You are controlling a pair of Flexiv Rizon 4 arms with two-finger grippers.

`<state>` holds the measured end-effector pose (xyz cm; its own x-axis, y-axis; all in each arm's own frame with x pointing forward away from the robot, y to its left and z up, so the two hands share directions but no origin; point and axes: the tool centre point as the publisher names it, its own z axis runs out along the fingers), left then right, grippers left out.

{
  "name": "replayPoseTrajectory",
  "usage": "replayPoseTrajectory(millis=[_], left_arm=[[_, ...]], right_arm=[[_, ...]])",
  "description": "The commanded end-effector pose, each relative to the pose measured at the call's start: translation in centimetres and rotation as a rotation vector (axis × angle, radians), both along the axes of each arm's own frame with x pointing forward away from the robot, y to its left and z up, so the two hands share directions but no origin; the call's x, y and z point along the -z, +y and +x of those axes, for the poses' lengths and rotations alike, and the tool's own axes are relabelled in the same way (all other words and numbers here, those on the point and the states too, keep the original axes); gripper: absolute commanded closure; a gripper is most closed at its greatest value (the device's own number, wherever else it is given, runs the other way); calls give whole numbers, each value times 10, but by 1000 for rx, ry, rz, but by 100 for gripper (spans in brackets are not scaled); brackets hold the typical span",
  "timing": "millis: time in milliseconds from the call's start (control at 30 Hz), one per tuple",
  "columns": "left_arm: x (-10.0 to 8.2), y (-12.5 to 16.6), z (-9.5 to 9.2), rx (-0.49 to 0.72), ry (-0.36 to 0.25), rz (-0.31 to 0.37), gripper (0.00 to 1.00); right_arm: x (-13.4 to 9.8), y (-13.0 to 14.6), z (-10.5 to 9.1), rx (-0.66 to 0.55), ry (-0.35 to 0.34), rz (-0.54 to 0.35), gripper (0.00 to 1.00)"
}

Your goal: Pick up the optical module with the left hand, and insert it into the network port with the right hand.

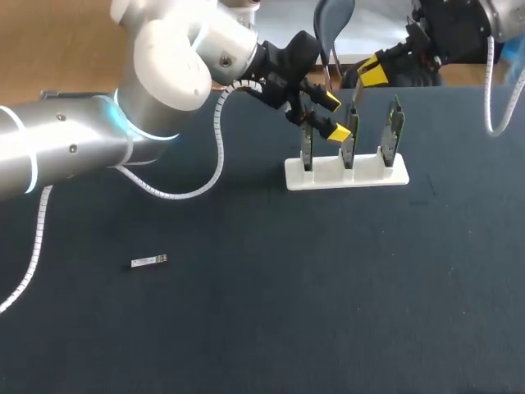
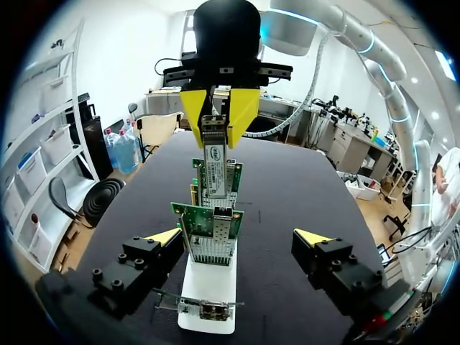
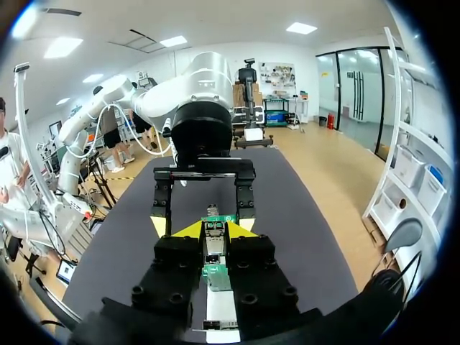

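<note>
Right gripper (image 2: 218, 122) hangs over the white stand (image 1: 344, 174) of network cards (image 2: 208, 230), clamped on the optical module (image 2: 214, 169) at a card's top; left gripper (image 2: 238, 236) gapes open around the nearest card. A skewed push could jam the module or bend the card

Table (image 1: 246, 328) — dark cloth, matt, lint-specked.
Left arm (image 1: 74, 148): satin silver metal, glossy white plastic cap.
Cable wrap (image 1: 215, 164): white plastic spiral.
Stand (image 1: 324, 174), centre right of frame: smooth white plastic.
Cards (image 1: 396, 127): green circuit board, metal brackets.
Left gripper (image 1: 332, 116) — matt black plastic, smooth yellow tips.
Held module (image 2: 215, 162) in right gripper (image 2: 217, 136): bare metal, paper label.
</note>
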<state>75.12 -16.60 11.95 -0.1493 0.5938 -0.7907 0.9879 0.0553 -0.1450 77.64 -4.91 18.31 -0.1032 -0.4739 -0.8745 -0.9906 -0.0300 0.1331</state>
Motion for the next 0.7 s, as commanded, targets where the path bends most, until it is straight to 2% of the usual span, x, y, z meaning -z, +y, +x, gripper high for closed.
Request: replayPoseTrajectory(millis=[33, 700], left_arm=[[1, 0, 2, 2, 5, 9, 0], [1, 1, 5, -1, -3, 32, 0]], right_arm=[[0, 0, 0, 2, -4, 3, 100], [-1, 0, 1, 3, -20, 7, 100]])
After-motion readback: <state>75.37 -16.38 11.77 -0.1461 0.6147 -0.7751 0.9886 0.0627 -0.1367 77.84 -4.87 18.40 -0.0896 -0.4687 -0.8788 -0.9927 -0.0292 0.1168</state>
